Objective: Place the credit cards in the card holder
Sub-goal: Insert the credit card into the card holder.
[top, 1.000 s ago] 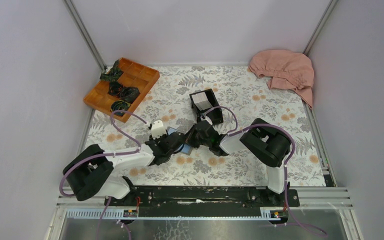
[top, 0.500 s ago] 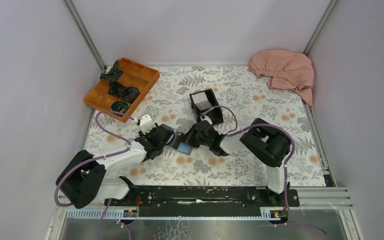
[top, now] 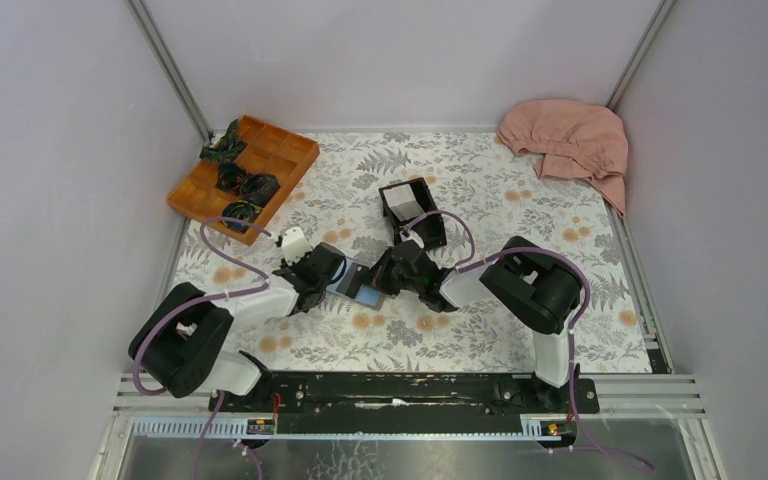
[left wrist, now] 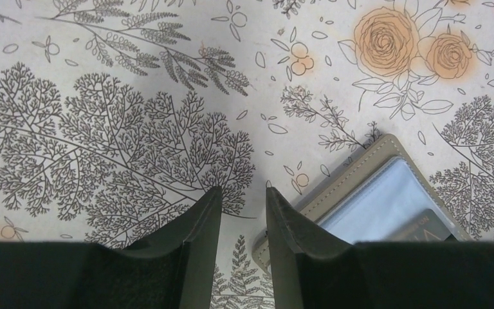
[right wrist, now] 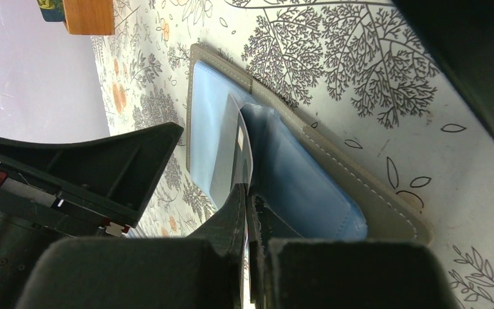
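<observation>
The grey card holder (top: pixel 356 285) lies open on the floral mat between my two grippers. In the right wrist view my right gripper (right wrist: pixel 249 192) is shut on a thin white credit card (right wrist: pixel 239 145), held on edge, its far end at the card holder's (right wrist: pixel 360 187) blue pocket. My left gripper (left wrist: pixel 243 190) is open by a narrow gap and empty, its right finger beside the card holder's corner (left wrist: pixel 386 193). More white cards (top: pixel 407 207) sit in the black open box (top: pixel 430 228) behind.
An orange divided tray (top: pixel 243 175) with dark items stands at the back left. A pink cloth (top: pixel 568 140) lies at the back right corner. Walls close the table on three sides. The left gripper's body (right wrist: pixel 83 174) is close beside the card holder.
My left gripper has drawn back to the left, off the card holder to its left edge. The right gripper has stayed in place with the card.
</observation>
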You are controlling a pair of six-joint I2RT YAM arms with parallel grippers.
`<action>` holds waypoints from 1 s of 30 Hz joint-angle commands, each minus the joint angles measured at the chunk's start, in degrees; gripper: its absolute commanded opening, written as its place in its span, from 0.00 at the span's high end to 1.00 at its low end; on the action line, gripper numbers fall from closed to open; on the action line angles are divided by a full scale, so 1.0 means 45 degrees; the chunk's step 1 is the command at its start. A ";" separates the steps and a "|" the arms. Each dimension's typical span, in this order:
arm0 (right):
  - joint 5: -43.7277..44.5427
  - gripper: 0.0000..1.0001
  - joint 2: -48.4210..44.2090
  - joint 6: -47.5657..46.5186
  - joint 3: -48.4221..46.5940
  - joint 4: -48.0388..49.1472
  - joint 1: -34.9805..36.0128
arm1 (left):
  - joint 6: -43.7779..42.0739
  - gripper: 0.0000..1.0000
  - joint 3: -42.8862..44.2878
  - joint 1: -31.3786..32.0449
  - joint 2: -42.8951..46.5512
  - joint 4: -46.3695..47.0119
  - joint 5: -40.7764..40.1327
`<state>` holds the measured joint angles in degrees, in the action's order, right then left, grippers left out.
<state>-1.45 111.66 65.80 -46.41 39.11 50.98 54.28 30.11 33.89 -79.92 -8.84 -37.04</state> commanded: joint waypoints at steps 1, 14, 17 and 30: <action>0.0315 1.00 0.0256 -0.1000 0.0289 -0.2297 -0.0118 | -0.0346 0.62 0.0038 -0.0147 -0.0441 0.0835 0.0242; 0.0061 1.00 0.0573 -0.1469 -0.0487 -0.2949 -0.0127 | -0.0308 0.78 -0.0362 -0.0168 -0.0718 0.1252 0.1192; -0.0051 0.97 0.0671 -0.1465 -0.0628 -0.2988 -0.0130 | -0.0304 0.81 -0.0466 -0.0125 -0.0533 0.1216 0.1405; 0.0078 0.87 0.0470 -0.1856 -0.1277 -0.3695 -0.0122 | 0.0318 0.88 -0.0328 0.1015 -0.0540 0.0747 0.1278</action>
<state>-3.07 112.53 61.06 -51.77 31.42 50.59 53.60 29.43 35.97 -81.54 -2.96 -33.98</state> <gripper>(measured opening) 0.127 0.124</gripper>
